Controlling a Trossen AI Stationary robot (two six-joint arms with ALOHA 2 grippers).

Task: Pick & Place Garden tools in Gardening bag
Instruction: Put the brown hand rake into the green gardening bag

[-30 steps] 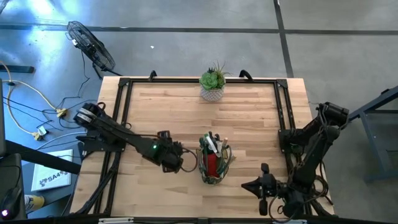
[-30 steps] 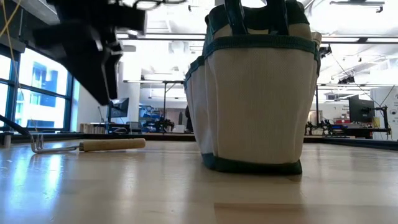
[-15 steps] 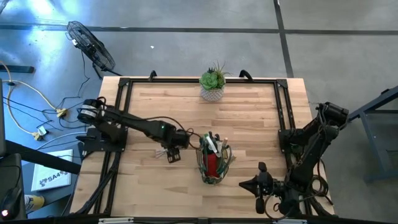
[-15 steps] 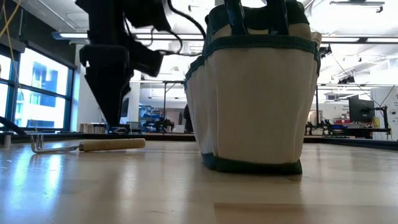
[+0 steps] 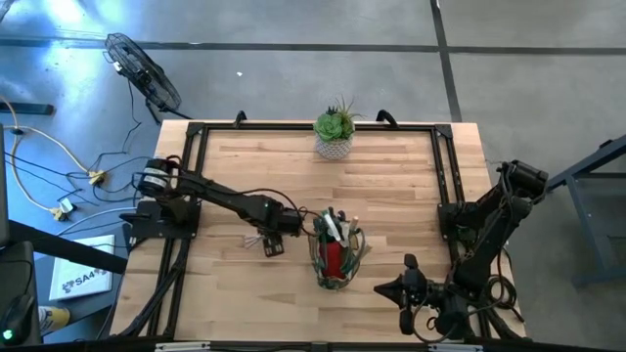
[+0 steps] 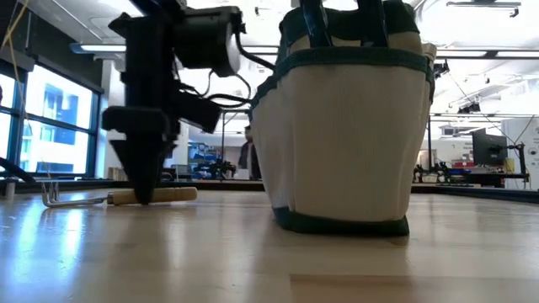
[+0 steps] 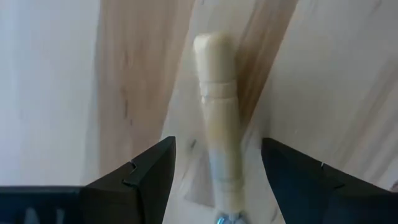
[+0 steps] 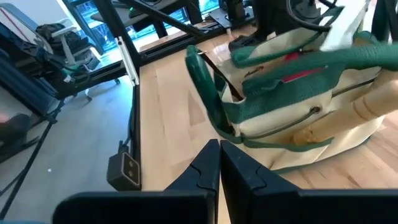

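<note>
We see the wooden-handled rake (image 6: 118, 196) lying flat on the worktop (image 5: 391, 196), left of the gardening bag (image 5: 335, 247). Our left tool (image 7: 214, 180) is lowered over its handle, fingers spread on either side. Our right tool (image 8: 219, 167) waits near the worktop's front right corner, fingers pressed together.

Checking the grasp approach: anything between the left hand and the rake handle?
Nothing visible. The left hand is open, straddling the rake handle on bare table. The gardening bag stands off to the side.
</note>
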